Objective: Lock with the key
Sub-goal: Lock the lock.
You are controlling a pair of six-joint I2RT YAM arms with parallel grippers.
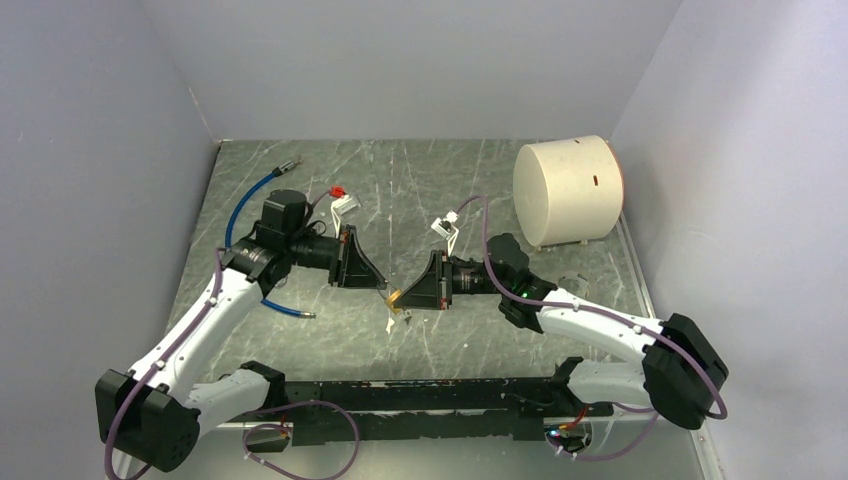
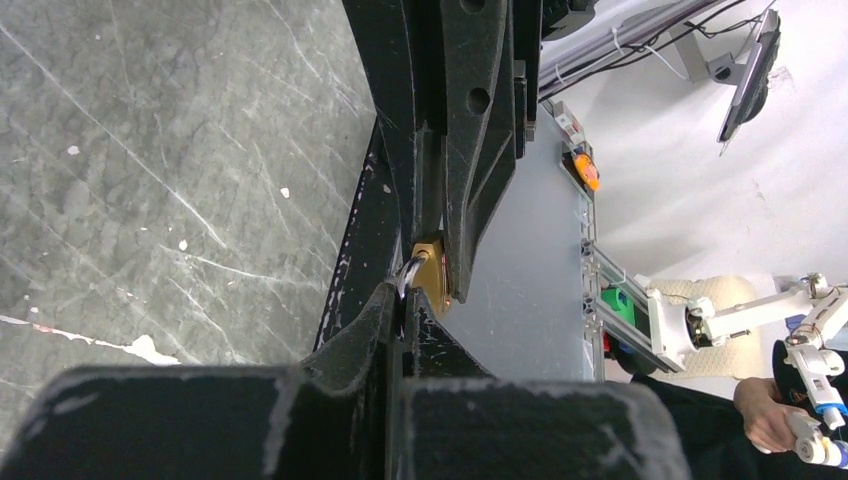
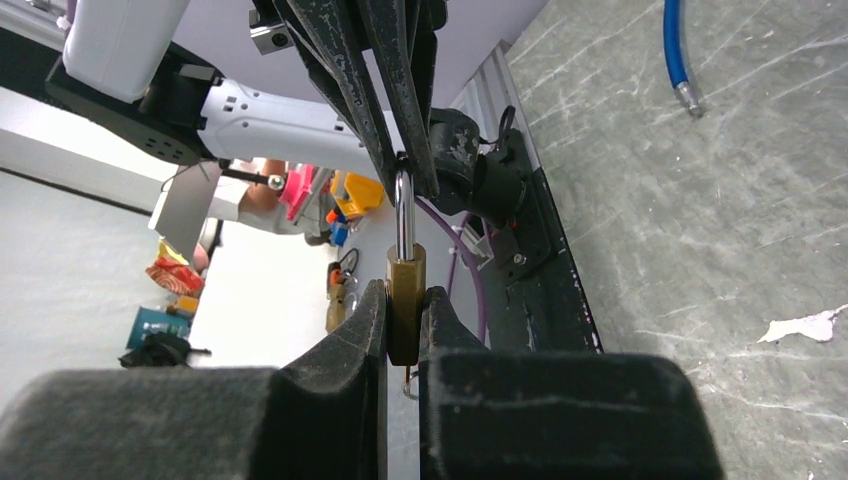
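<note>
The brass padlock (image 1: 396,297) hangs in the air between the two grippers, above the grey marbled table (image 1: 420,180), well to the left of the white cylinder (image 1: 567,190) and nearer the arm bases than it. The right gripper (image 3: 404,300) is clenched on the lock's brass body, and the steel shackle (image 3: 403,215) points away from its fingers. The left gripper (image 2: 402,300) comes from the side away from the cylinder and is clamped tight on that shackle. A small metal piece shows under the body in the right wrist view; I cannot tell whether it is the key. A white scrap (image 1: 392,322) lies on the table just below the lock. A blue hose (image 1: 245,200) lies far left of the cylinder.
</note>
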